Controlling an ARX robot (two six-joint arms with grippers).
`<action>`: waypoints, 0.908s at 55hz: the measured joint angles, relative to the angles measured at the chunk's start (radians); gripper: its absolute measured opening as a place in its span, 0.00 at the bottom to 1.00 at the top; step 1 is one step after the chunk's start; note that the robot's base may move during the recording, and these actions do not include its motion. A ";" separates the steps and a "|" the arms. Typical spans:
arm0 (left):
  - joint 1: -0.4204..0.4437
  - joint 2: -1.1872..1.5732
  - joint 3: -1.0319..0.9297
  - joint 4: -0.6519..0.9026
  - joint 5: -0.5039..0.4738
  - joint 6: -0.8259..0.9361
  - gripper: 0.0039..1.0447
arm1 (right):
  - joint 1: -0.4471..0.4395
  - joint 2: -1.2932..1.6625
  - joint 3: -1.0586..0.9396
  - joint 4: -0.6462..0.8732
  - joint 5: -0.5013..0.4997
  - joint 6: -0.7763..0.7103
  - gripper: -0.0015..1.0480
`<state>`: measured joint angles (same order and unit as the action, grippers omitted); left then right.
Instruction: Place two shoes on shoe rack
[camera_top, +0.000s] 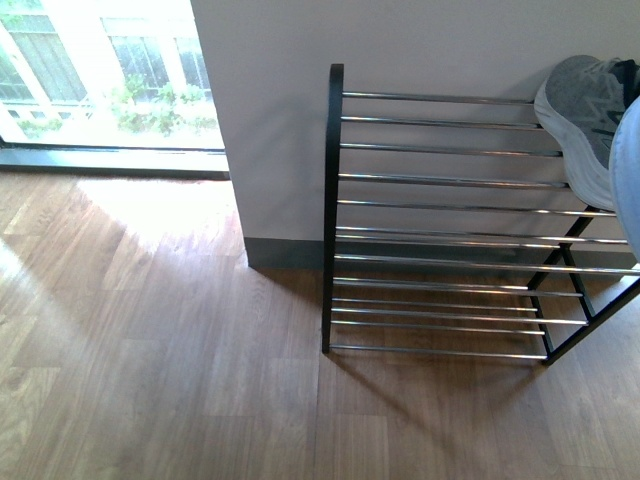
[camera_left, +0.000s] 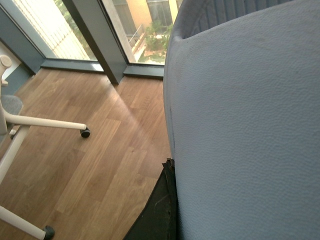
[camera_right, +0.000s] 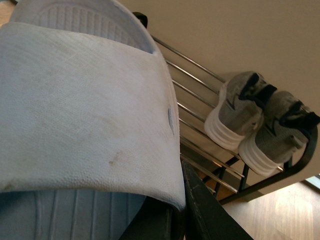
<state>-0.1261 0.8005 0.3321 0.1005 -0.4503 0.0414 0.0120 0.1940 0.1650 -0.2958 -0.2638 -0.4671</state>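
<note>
Two sneakers (camera_right: 255, 125) show at right wrist; each hand pinches a slide (camera_right: 85, 115).

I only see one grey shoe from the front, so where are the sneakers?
Both sneakers sit side by side on the top rods of the rack, at its right end against the wall; the front view catches only one at its right edge.

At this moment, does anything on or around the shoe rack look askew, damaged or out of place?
Nothing stands out. The grey sneakers sit side by side on the top tier of the shoe rack, rods straight and frame upright. A pale blue slide fills the right wrist view, another slide the left wrist view; neither is on the rack yet.
</note>
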 joint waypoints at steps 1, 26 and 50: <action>0.001 0.000 0.000 0.000 -0.001 0.000 0.02 | 0.002 -0.005 -0.002 0.011 0.003 0.008 0.02; 0.002 0.002 0.000 0.000 0.000 0.000 0.02 | 0.277 0.454 -0.009 0.563 0.404 0.452 0.02; 0.002 0.002 0.000 0.000 -0.003 0.000 0.02 | 0.240 1.170 0.248 0.832 0.403 0.451 0.02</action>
<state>-0.1242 0.8021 0.3317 0.1005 -0.4530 0.0414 0.2520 1.3643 0.4129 0.5362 0.1390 -0.0162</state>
